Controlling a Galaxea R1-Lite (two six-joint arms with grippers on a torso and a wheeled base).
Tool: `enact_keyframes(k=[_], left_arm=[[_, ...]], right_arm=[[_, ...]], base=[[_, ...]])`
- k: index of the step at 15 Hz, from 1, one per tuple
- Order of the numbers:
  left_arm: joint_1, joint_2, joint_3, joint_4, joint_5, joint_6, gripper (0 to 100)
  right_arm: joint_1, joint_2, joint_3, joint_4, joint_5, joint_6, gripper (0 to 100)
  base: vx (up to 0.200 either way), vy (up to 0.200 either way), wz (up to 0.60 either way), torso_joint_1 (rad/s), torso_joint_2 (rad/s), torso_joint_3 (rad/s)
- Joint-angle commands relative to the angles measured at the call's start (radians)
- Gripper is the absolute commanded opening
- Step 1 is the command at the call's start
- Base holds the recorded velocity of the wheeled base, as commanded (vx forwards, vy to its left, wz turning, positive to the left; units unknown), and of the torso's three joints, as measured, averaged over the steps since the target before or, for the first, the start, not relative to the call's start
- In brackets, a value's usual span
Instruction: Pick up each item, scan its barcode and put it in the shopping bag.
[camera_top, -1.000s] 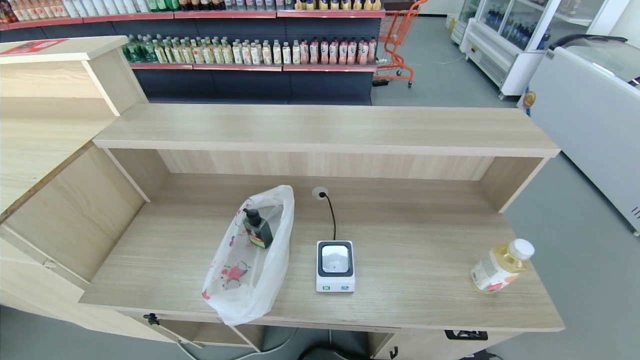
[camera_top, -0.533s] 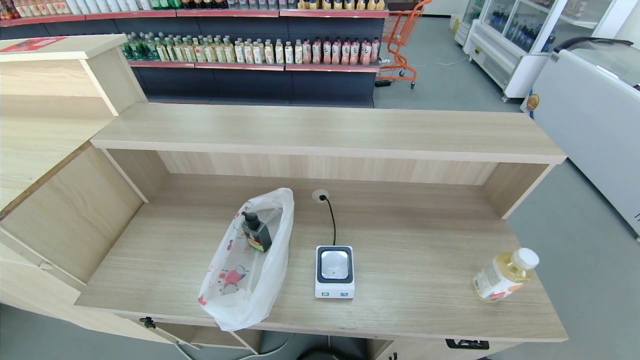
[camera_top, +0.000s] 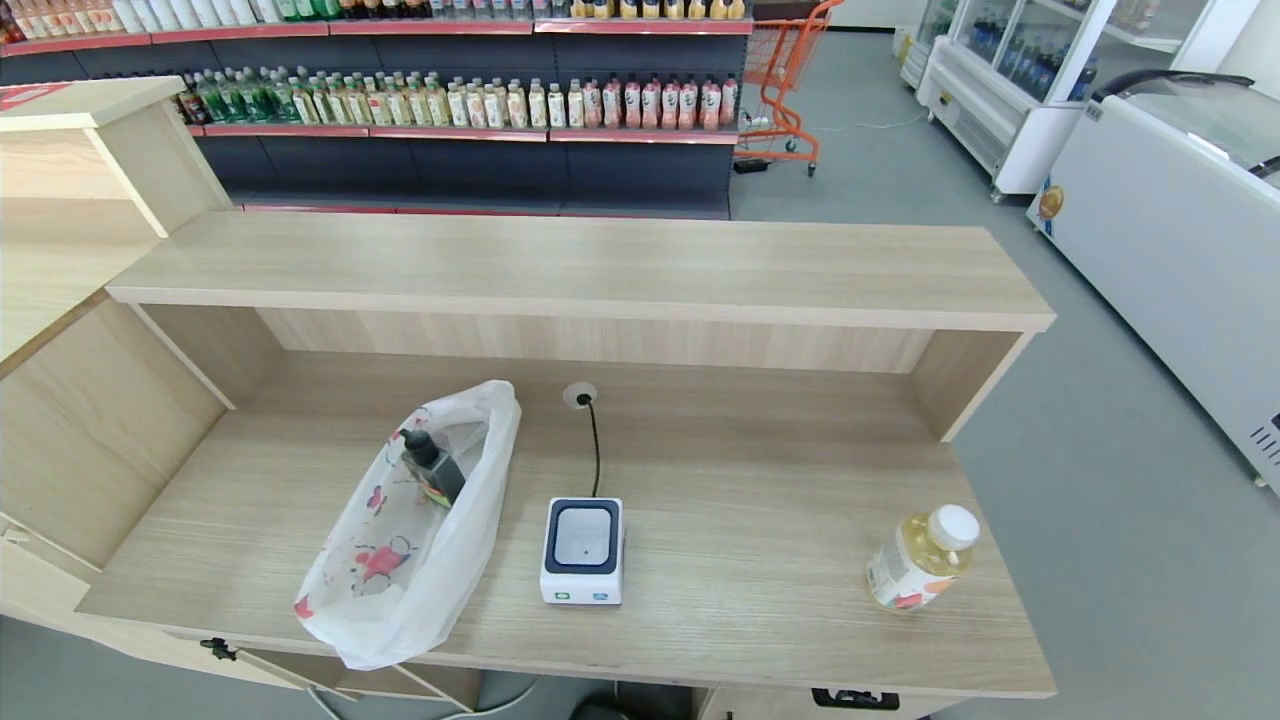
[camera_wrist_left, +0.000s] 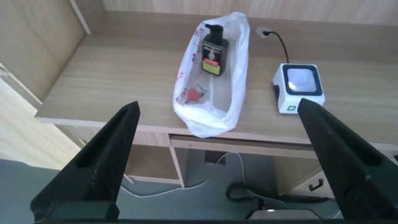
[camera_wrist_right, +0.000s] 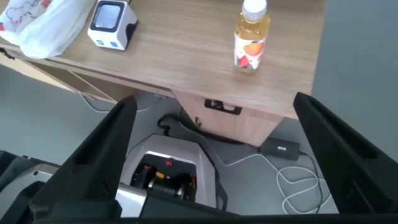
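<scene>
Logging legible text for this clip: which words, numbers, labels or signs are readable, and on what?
None is legible.
Yellow drink bottle: printed label, too small to read.
Black pump bottle in the shopping bag: coloured label, blurred.
Barcode scanner: two coloured front marks, no readable characters.
Round sticker on the chest freezer: unreadable.
Red sign on the side counter: unreadable.

The head camera looks down from high over the counter (camera_top: 760, 500), facing the drink shelves (camera_top: 460, 105) beyond. The left wrist camera sits off the counter's near edge, above the bag (camera_wrist_left: 211, 118) and scanner (camera_wrist_left: 298, 87). The right one sits likewise, taking in scanner and bottle (camera_wrist_right: 251, 37). All three share the scanner.
</scene>
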Motion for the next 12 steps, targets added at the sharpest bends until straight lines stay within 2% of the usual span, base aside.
enact_keyframes(k=[1, 2, 5, 7, 10, 12], left_arm=[[0.000, 0.000, 0.000, 0.000, 0.000, 0.000, 100], [0.000, 0.000, 0.000, 0.000, 0.000, 0.000, 100], [0.000, 0.000, 0.000, 0.000, 0.000, 0.000, 100], [0.000, 0.000, 0.000, 0.000, 0.000, 0.000, 100], [0.001, 0.000, 0.000, 0.000, 0.000, 0.000, 100], [0.000, 0.000, 0.000, 0.000, 0.000, 0.000, 100]], right_arm=[[-0.006, 0.055, -0.027, 0.008, -0.003, -0.001, 100], [-0.017, 0.113, -0.039, 0.007, -0.023, -0.001, 100], [-0.066, 0.478, -0.182, 0.000, -0.225, 0.001, 100], [-0.066, 0.664, -0.259, 0.000, -0.259, 0.002, 100], [-0.029, 0.825, -0.279, -0.006, -0.326, 0.002, 100], [-0.017, 0.908, -0.262, -0.052, -0.330, 0.001, 100]], base=[[0.000, 0.000, 0.00, 0.000, 0.00, 0.000], [0.000, 0.000, 0.00, 0.000, 0.00, 0.000], [0.000, 0.000, 0.00, 0.000, 0.00, 0.000], [0.000, 0.000, 0.00, 0.000, 0.00, 0.000], [0.000, 0.000, 0.00, 0.000, 0.00, 0.000], [0.000, 0.000, 0.00, 0.000, 0.00, 0.000]])
